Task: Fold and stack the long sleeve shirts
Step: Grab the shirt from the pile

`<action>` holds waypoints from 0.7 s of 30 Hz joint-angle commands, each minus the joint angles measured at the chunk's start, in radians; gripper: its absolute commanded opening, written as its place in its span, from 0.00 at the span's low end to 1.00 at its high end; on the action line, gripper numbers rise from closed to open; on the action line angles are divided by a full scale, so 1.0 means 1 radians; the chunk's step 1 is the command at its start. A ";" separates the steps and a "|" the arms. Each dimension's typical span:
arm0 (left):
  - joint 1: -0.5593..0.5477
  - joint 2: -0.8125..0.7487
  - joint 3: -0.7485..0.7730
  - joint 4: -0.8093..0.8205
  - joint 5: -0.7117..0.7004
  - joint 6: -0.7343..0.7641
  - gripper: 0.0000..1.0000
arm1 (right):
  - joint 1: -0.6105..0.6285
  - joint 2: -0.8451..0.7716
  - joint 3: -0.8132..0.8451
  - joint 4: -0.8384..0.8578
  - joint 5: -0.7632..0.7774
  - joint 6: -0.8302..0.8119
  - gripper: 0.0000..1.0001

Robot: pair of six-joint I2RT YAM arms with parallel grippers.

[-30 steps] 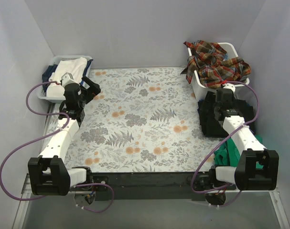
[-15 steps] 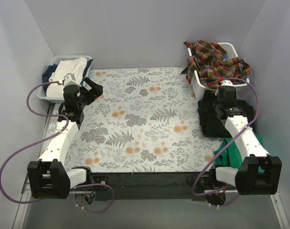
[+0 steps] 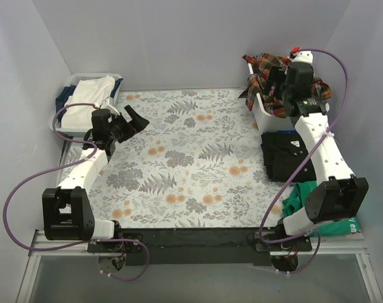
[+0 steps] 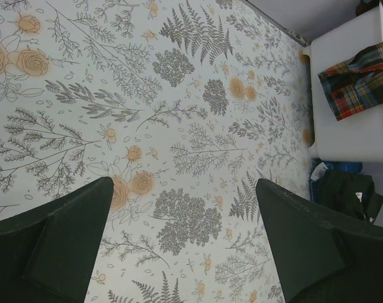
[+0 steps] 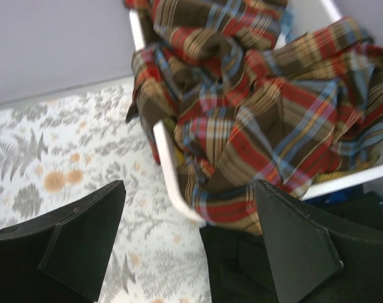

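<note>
Right: white plastic basket (image 3: 264,115), red-brown plaid flannel shirt (image 3: 281,79) spilling out.
Left: pale basket (image 3: 56,124), white cloth (image 3: 93,88) inside.
Tools: right tool (image 5: 188,189), left tool (image 4: 185,183) spread, empty.

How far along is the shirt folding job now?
Done: black folded garments lie on the right of the table. In hand: right pincer, open, hovers over the plaid flannel shirt, gripping nothing. Left: that shirt sits crumpled in the white basket, unfolded; left pincer is open, empty.
</note>
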 commanded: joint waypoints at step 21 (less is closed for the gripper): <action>0.005 -0.109 0.013 -0.092 -0.055 0.120 0.97 | -0.028 0.516 0.398 -0.378 0.393 0.233 0.44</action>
